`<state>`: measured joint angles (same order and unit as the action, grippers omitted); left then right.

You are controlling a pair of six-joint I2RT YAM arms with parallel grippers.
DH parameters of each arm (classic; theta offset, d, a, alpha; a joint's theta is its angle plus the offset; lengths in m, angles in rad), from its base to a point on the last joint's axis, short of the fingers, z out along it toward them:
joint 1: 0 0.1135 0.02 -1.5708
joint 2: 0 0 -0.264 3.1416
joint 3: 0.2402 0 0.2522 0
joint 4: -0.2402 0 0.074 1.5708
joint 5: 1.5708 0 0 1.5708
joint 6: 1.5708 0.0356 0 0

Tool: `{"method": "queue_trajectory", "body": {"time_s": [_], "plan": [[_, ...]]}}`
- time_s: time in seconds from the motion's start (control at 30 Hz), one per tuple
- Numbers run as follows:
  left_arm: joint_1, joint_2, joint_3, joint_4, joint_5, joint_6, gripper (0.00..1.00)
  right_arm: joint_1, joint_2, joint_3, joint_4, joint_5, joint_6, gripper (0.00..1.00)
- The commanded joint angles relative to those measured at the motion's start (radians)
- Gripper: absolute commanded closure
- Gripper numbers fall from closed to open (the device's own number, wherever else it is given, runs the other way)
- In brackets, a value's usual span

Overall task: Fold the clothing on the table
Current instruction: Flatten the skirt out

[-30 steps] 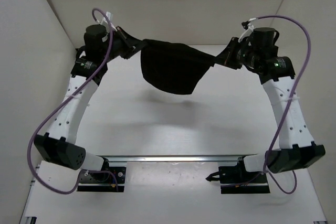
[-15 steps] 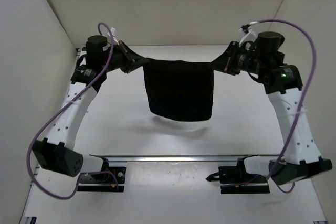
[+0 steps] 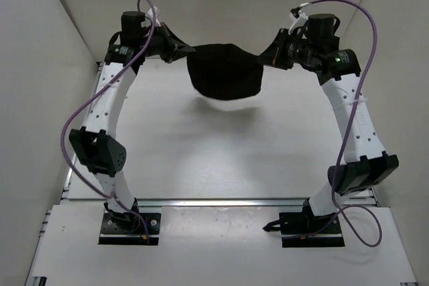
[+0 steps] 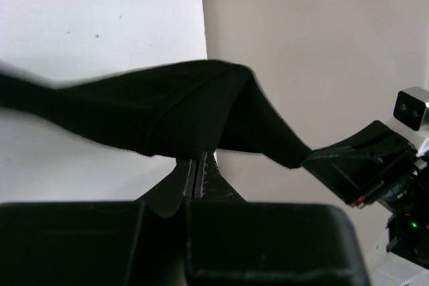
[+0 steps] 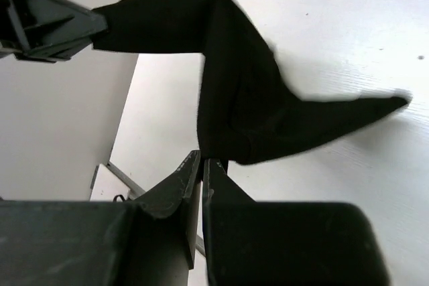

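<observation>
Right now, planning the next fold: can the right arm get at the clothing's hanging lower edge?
Probably not: the right gripper is shut on one upper corner of the clothing, the left gripper on the other, so it hangs between them above the table. It would have to let go first.

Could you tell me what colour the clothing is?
Plain black; the clothing shows best in the top external view.

No readable text or labels anywhere
</observation>
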<state>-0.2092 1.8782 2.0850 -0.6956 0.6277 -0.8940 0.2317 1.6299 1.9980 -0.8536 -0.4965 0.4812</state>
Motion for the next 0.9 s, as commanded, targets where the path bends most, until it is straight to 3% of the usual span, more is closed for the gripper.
{"method": "queue_trajectory", "body": {"time_s": [0.0, 0.17, 0.43, 0.57, 0.67, 0.87], "plan": [[0.014, -0.163, -0.185, 0.039, 0.036, 0.02, 1.0, -0.051, -0.077, -0.109, 0.051, -0.02, -0.003, 0.99], [-0.007, -0.319, -0.652, 0.223, 0.006, 0.035, 1.0, -0.098, -0.197, -0.565, 0.194, -0.057, 0.04, 1.0], [-0.102, -0.49, -1.291, 0.249, -0.082, 0.156, 1.0, -0.103, -0.424, -1.158, 0.14, 0.001, 0.144, 1.0], [-0.148, -0.611, -1.465, 0.261, -0.057, 0.127, 1.0, -0.075, -0.573, -1.321, 0.097, -0.024, 0.206, 1.0], [-0.205, -0.695, -1.474, 0.208, -0.092, 0.107, 1.0, -0.051, -0.688, -1.41, 0.079, -0.059, 0.275, 1.0], [-0.289, -0.861, -1.551, 0.13, -0.089, 0.034, 1.0, 0.003, -0.823, -1.429, -0.031, -0.045, 0.321, 1.0]]}}
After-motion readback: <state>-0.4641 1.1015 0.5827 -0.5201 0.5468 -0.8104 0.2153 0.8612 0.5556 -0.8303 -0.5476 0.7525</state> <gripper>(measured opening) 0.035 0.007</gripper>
